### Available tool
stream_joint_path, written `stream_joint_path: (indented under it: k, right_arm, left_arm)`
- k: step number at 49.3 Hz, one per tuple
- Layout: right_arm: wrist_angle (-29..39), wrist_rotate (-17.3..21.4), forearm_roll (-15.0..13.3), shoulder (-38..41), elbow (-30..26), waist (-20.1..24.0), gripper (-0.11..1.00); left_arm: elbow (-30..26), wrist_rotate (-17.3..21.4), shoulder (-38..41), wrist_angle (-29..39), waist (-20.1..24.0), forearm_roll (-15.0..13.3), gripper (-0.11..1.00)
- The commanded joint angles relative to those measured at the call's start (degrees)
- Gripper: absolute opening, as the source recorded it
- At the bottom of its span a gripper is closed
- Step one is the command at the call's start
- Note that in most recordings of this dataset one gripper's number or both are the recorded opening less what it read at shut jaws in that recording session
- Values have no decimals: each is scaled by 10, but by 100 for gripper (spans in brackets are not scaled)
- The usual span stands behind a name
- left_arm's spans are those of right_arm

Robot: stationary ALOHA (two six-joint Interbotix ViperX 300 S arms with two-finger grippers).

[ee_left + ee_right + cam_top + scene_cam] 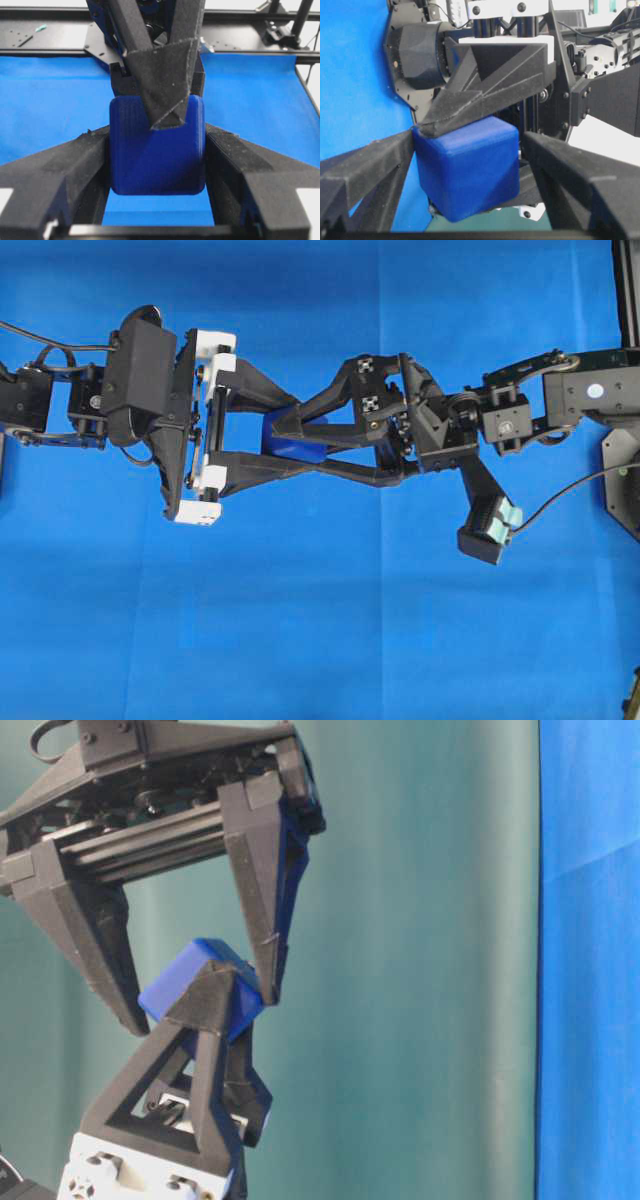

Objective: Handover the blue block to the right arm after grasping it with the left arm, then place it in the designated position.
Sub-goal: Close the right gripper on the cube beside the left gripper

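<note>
Blue block (156,150) is up off the blue cloth (320,640) at scene centre, clamped between the 2 fingers of the left gripper (285,440), w/ white brackets (210,425) behind them. Right gripper (300,440) reaches in from the right, its 2 fingers spread wide around the block; in the right wrist view 1 finger (375,167) looks to touch the block's side, the other stands just off it. Left-arm fingers and right-arm fingers cross each other at the block.
</note>
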Motion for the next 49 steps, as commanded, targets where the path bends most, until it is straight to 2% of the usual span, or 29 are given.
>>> stream_joint_path:
  k: [1,13,17,20,25,26,49]
  right_arm:
    - [-4,1,2,-5,-18,0,95]
    - [-3,0,1,-5,-20,2,94]
    - [12,3,2,-6,-21,2,91]
    - [26,5,2,-5,-22,2,80]
    - [42,5,2,-7,-23,2,54]
    - [44,6,2,-7,-23,2,52]
    - [47,6,2,-8,-24,2,52]
  left_arm:
    - [-6,-1,-11,-4,1,0,46]
    - [-6,-1,-11,-4,1,0,46]
    - [-6,0,-11,-3,1,0,46]
    - [-7,0,-11,-4,1,0,46]
    - [-7,1,-11,-3,-2,0,46]
    - [-6,1,-11,-3,-4,0,46]
    - [-7,5,-11,-2,-4,0,46]
